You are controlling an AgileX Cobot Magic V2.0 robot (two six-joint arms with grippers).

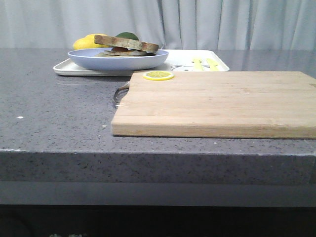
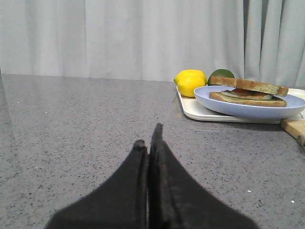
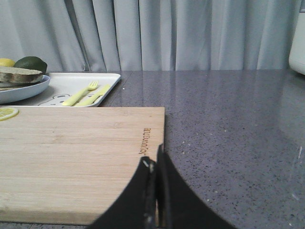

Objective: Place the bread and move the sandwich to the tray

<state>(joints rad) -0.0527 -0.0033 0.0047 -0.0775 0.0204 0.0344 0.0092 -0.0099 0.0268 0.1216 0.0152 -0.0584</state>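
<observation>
The sandwich sits on the blue plate, and the plate is on the white tray in the upper left of the front view. The top bread looks soft and light and may slide off, so hold the hard plate by its rim. The left end effector and the right end effector are both pressed together, holding nothing.

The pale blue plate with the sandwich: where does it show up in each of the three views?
Front view: the pale blue plate sits upper left, on the white tray.
Left wrist view: the plate is at the right edge, mid-height, beside the lemon.
Right wrist view: only its rim shows at the left edge.
Shared landmark: the white tray under it.
</observation>
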